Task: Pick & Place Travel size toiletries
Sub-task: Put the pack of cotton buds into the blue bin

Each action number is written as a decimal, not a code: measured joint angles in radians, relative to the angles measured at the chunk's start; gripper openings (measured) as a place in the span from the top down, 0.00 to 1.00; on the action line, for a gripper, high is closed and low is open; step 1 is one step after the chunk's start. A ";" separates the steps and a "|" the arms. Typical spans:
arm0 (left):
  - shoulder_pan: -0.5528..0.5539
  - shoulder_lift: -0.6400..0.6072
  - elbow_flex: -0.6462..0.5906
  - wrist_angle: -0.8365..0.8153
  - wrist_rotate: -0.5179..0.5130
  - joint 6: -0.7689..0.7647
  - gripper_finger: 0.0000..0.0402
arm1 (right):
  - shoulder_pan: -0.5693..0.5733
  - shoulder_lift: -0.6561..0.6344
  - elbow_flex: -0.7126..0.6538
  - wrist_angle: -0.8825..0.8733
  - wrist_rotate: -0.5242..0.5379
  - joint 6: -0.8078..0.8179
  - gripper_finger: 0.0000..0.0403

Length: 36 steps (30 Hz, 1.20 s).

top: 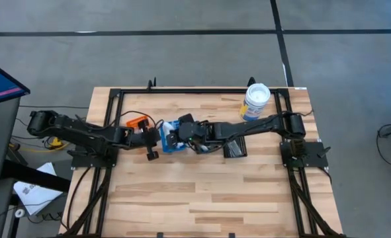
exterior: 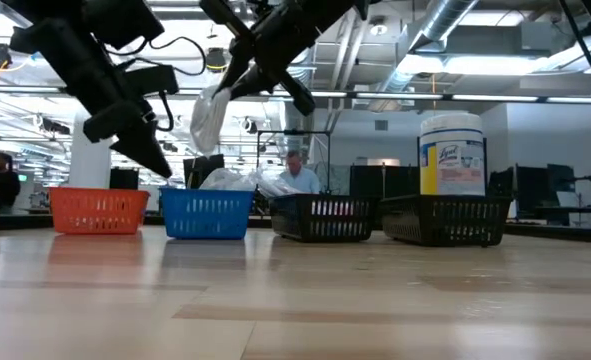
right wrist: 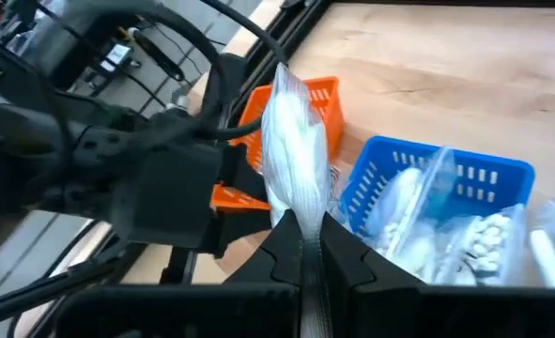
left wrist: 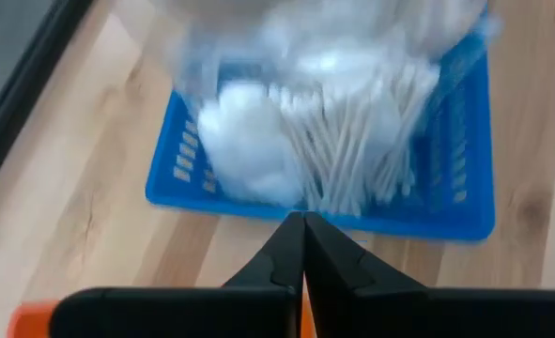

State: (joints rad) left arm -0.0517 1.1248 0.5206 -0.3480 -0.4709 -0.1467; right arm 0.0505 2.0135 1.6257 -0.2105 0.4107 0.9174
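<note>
Clear packet of white cotton items [right wrist: 294, 178], centre frame above the blue bin [right wrist: 427, 202]: pinched at one edge by the fully closed right gripper [right wrist: 312, 246], hanging limp; judged light, soft, slippery film, best gripped at the seam; left gripper [left wrist: 302, 246] closed, empty.

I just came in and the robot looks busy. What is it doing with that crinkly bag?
The right pincer is shut on a clear plastic packet with white stuff inside, held in the air above the blue bin. That bin already has cotton swabs and other packets in it. The left pincer is shut and empty, right beside the blue bin. An orange bin and two black bins sit in the same row.
</note>
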 joint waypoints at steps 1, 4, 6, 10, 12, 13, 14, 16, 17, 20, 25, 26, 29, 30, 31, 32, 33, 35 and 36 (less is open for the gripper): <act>-0.002 0.000 0.000 -0.020 -0.003 -0.002 1.00 | 0.000 0.000 0.000 0.005 0.000 0.000 1.00; -0.002 0.000 0.000 -0.050 0.005 -0.023 1.00 | 0.008 0.000 0.000 0.009 0.000 0.000 1.00; -0.002 0.004 -0.001 -0.036 0.028 -0.018 1.00 | 0.012 0.000 0.000 0.005 0.002 0.000 1.00; 0.001 0.027 0.000 0.037 0.031 0.008 1.00 | 0.016 0.001 0.000 -0.006 0.002 -0.004 1.00; 0.001 0.040 -0.001 0.037 0.031 0.009 1.00 | 0.017 0.001 0.000 -0.022 0.002 -0.004 1.00; 0.001 0.047 -0.001 0.036 0.031 0.009 1.00 | 0.017 0.002 0.000 -0.025 0.002 -0.004 1.00; 0.001 0.053 -0.001 0.038 0.031 0.009 1.00 | 0.017 0.002 0.000 -0.025 0.002 -0.005 1.00; 0.001 0.065 -0.001 0.037 0.031 0.010 1.00 | 0.017 0.002 0.000 -0.022 0.002 -0.005 1.00; 0.001 0.071 -0.001 0.035 0.031 0.010 1.00 | 0.017 0.002 0.000 -0.023 0.002 -0.007 1.00; 0.001 0.078 0.000 0.037 0.033 0.010 1.00 | 0.016 0.002 0.000 -0.025 0.002 -0.008 1.00; 0.023 0.084 0.000 0.041 0.043 0.011 1.00 | 0.017 0.003 0.000 -0.025 0.002 -0.012 0.99; 0.027 0.084 0.000 0.045 0.042 0.011 1.00 | 0.017 0.003 0.000 -0.025 0.002 -0.015 0.99; 0.031 0.084 0.000 0.050 0.041 0.018 1.00 | 0.017 0.003 0.000 -0.029 0.002 -0.023 0.99; 0.029 0.082 0.000 0.047 0.039 0.029 1.00 | 0.017 0.003 0.000 -0.029 0.002 -0.023 0.99; 0.025 0.072 -0.001 0.038 0.031 0.031 1.00 | 0.017 0.003 0.000 -0.029 0.002 -0.023 0.99; 0.021 0.065 -0.001 0.038 0.024 0.031 1.00 | 0.017 0.003 0.000 -0.029 0.003 -0.023 0.99; 0.020 0.060 -0.001 0.042 0.024 0.029 1.00 | 0.017 0.003 0.000 -0.029 0.006 -0.024 0.99; 0.020 0.058 -0.001 0.033 0.035 0.011 1.00 | 0.013 0.003 0.000 -0.026 0.009 -0.022 1.00; 0.022 0.058 -0.001 0.033 0.046 0.010 1.00 | 0.010 0.003 0.000 -0.025 0.009 -0.020 1.00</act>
State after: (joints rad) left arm -0.0299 1.1833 0.5198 -0.3149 -0.4251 -0.1369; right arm 0.0602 2.0163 1.6257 -0.2359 0.4194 0.8976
